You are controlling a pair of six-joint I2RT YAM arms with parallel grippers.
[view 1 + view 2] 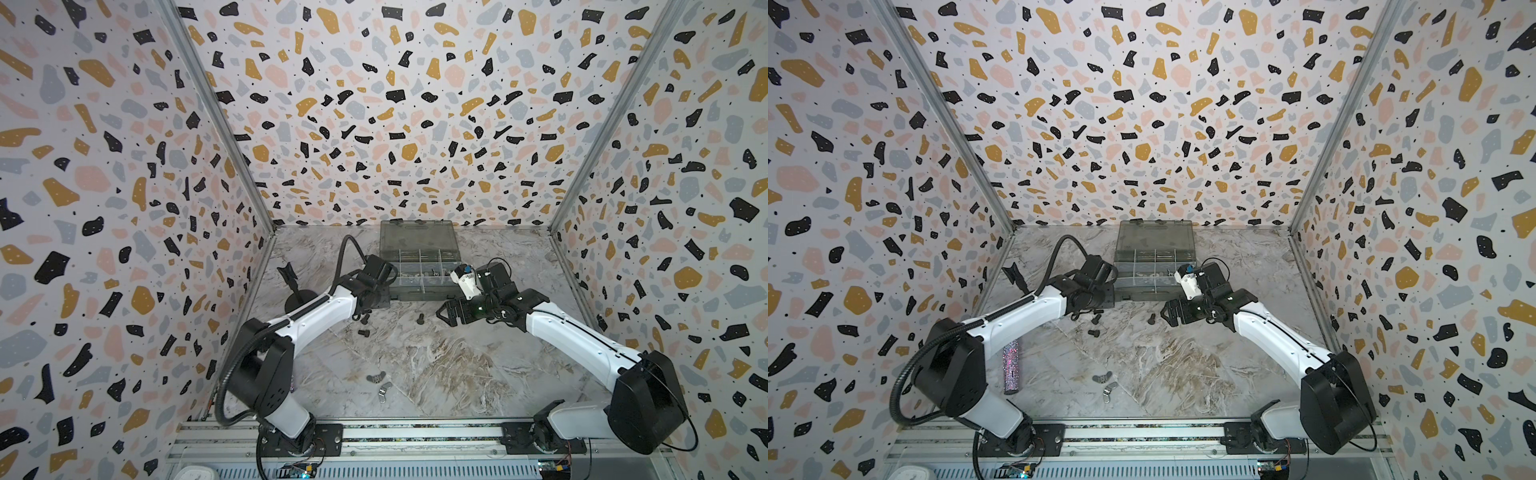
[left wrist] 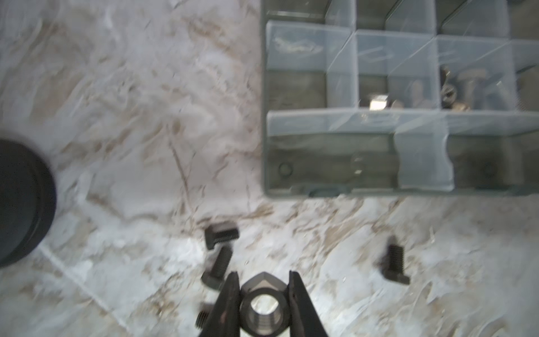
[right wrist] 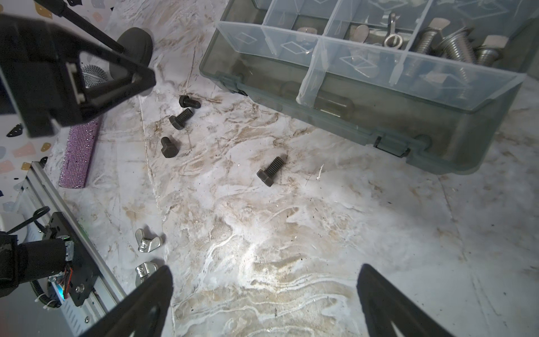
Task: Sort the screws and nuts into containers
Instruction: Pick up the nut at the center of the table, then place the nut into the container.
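On the marble tabletop (image 1: 415,365), your organizer box (image 1: 415,296) already holds silver screws (image 3: 455,43). Four black screws (image 3: 269,174) lie just in front of it, and two wing nuts (image 3: 148,239) lie well apart from it. Near the box your left gripper (image 2: 262,280) pinches a hex nut (image 2: 264,313), while your right gripper (image 3: 265,271) gapes empty, so most of the sorting is left to do.

I see black screws (image 3: 269,172), silver wing nuts (image 3: 148,239), a dull grey hex nut (image 2: 264,284), a smoky-grey organizer box (image 3: 379,116), and a tan-veined white table (image 3: 291,233).
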